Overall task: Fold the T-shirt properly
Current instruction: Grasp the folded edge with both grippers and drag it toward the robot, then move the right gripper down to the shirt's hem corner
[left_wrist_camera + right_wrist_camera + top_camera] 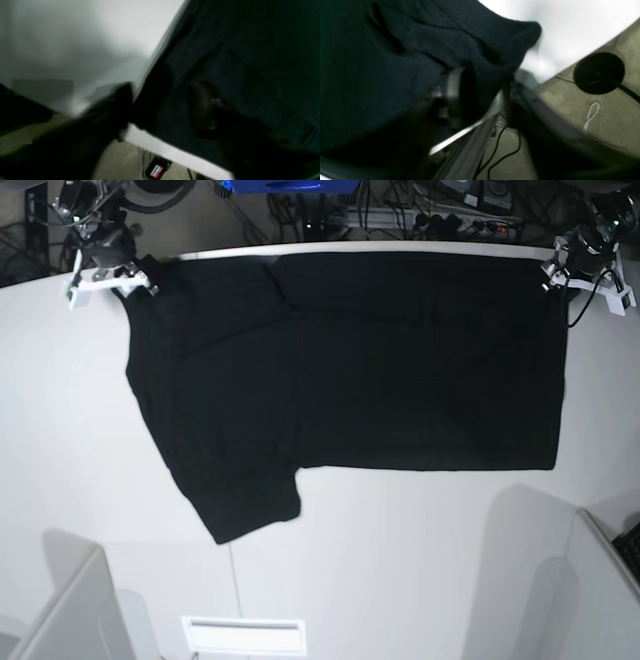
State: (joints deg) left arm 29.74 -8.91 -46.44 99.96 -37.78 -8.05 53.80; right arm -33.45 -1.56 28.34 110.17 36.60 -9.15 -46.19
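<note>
T-shirt (380, 360) flat on table (400, 560) | right gripper (128, 280), left gripper (560, 278) each opening above a far corner (wrist views blurred)

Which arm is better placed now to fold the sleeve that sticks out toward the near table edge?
Probably the right gripper: it is at the T-shirt's far corner on the side of that sleeve. The left gripper is at the opposite corner.

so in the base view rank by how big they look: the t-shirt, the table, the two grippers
1. table, largest
2. T-shirt
3. left gripper and right gripper: smallest, look about alike, so no ranking between them
</note>
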